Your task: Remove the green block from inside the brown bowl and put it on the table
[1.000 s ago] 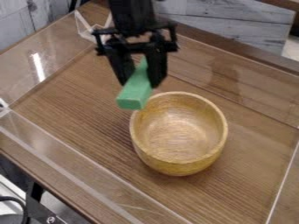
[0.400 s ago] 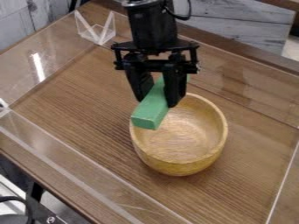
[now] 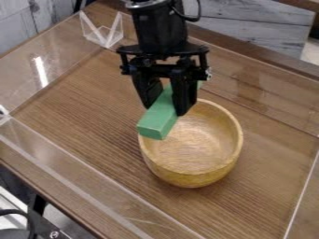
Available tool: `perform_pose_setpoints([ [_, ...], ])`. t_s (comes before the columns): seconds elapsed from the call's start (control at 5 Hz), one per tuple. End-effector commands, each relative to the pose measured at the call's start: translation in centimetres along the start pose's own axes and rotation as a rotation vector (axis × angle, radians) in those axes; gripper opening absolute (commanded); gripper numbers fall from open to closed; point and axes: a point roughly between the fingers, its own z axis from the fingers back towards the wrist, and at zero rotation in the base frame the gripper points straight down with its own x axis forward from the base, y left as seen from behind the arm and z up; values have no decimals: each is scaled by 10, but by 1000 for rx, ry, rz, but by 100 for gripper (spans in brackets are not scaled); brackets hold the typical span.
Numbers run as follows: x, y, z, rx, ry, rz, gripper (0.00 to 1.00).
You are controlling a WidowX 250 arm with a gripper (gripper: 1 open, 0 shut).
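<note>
- The brown bowl (image 3: 191, 143) sits on the table (image 3: 75, 103), right of the tabletop's middle.
- The green block (image 3: 159, 120) hangs tilted above the bowl's left rim, clear of the bowl's floor.
- The gripper (image 3: 166, 94) stands directly above the bowl's back-left rim, clamped on the block's upper end.

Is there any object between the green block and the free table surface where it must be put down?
Nothing visible blocks it. The gripper holds the green block tilted above the back-left rim of the brown bowl. The table to its left looks bare.
</note>
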Motion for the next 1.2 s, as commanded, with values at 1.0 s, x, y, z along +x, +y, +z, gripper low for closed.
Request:
perform_pose_setpoints([
  [1.0,-7,30,14,2,-95,-68,0],
])
